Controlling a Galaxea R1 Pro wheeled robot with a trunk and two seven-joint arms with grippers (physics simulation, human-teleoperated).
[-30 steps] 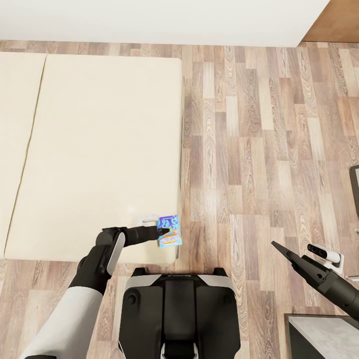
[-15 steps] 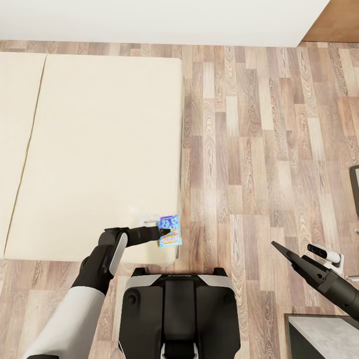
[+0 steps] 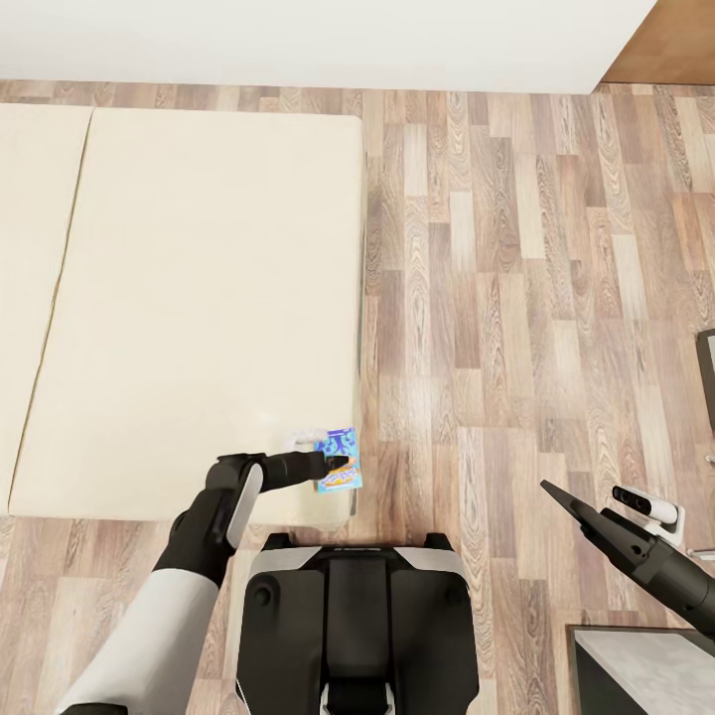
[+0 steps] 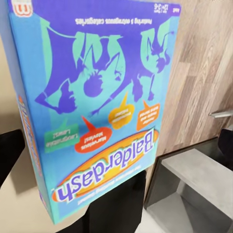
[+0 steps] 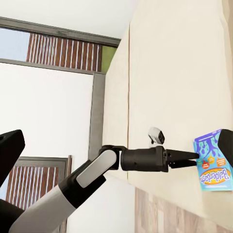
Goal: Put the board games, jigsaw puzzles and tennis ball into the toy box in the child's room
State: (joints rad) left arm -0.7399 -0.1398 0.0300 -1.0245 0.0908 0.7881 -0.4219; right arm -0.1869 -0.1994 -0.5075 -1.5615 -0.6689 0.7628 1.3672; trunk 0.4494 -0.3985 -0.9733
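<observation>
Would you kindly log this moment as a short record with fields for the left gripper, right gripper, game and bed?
left gripper: at the board game, a finger to either side of it in the left wrist view; grip cannot be told
right gripper: open, empty, over the floor
board game: blue Balderdash box, at the bed's near right corner
bed: beige mattress, bare apart from the game

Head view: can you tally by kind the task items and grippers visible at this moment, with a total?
Blue cartoon-printed board game box, at the beige bed's near corner: 1
Black two-finger grippers, the left gripper at the box and the right gripper over the wooden floor: 2
Total: 3
</observation>
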